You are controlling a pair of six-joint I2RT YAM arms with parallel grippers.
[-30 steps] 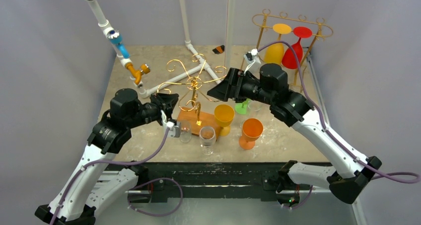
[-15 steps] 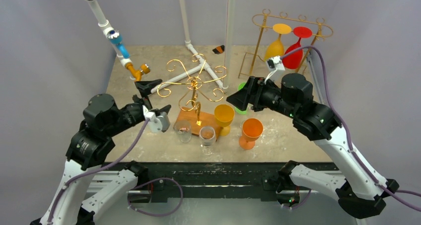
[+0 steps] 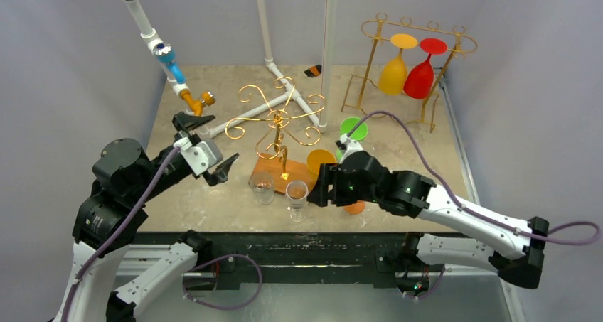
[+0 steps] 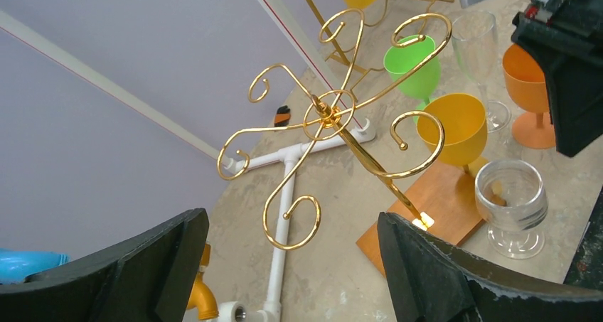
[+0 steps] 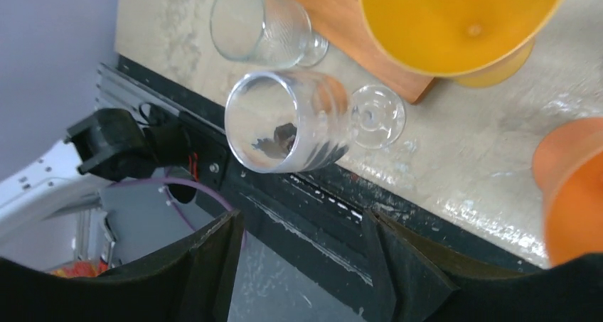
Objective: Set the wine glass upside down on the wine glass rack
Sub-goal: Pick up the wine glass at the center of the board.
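Observation:
Two clear wine glasses stand near the front edge, one point(image 3: 264, 187) left of the other point(image 3: 296, 197). My right gripper point(image 3: 318, 187) is open just right of the nearer glass point(image 5: 291, 123), which lies ahead of the gripper point(image 5: 302, 222), not between its fingers. A gold scroll-armed rack point(image 3: 281, 119) rises from a wooden base point(image 3: 274, 171). My left gripper point(image 3: 210, 146) hangs open and empty left of it; the rack point(image 4: 331, 116) fills the left wrist view beyond that gripper point(image 4: 291, 219). A gold bar rack point(image 3: 416, 34) at the back right holds a yellow and a red glass upside down.
A yellow goblet point(image 3: 320, 162), an orange goblet point(image 3: 358, 207) partly under my right arm, and a green glass point(image 3: 353, 130) stand right of the wooden base. White pipework point(image 3: 249, 114) crosses the back, with a blue and orange tap point(image 3: 186, 87) at the left.
My left gripper opened and drew back left from the clear glass. My right arm swung from the back near the green glass down to the front clear glass, its jaws narrowing slightly.

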